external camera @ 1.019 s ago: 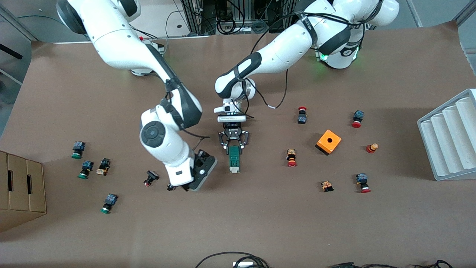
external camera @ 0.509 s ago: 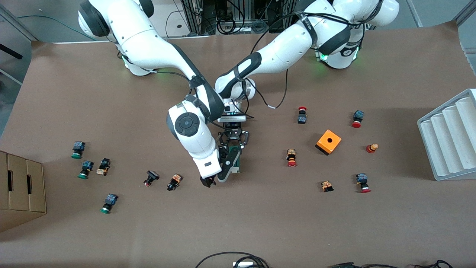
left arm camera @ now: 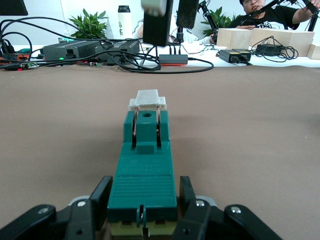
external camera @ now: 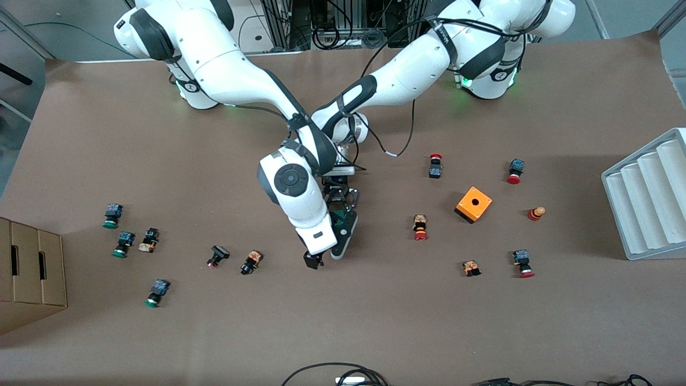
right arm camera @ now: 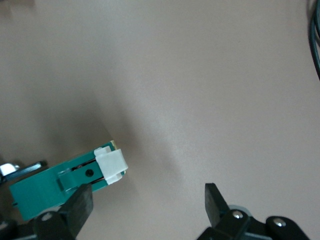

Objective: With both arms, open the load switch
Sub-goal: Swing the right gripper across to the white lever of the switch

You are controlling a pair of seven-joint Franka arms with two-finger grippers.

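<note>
- Since the earlier frames, the right arm had shifted a short way near the middle of the table and come down a little; the right gripper [external camera: 321,258] now hung over the camera-side end of the load switch [external camera: 338,219]. The left arm and the switch had not shifted.
- Load switch position: it lay flat on the table [external camera: 375,321] near the middle, under both wrists. In the front view the right arm's wrist hid most of it; only a strip of green showed.
- Long axis: the switch ran from the left gripper [external camera: 336,206] toward the front camera. Its white sliding piece [left arm camera: 148,99] sat at the end pointing away from the left gripper, that is, the end nearer the front camera.
- Left gripper state: its fingers [left arm camera: 100,200] were clamped on the two long sides of the green body [left arm camera: 142,185] at the end farther from the front camera. This hand was holding the switch in place.
- Right gripper state: its fingers [right arm camera: 80,202] were spread wide with nothing between them. In the right wrist view the white sliding piece [right arm camera: 112,165] showed just inside one finger, within the span of the two, but still well below the hand, not yet bracketed.
- Deciding relation: the white piece was the free end, and the right gripper was the hand nearer to it. As a judgement, the coming move called for a small sideways correction to center the white piece between the spread fingers, then a descent, closure, and a pull along the long axis away from the left gripper.
- Risk, as a judgement: closing before that descent would have caught nothing.
</note>
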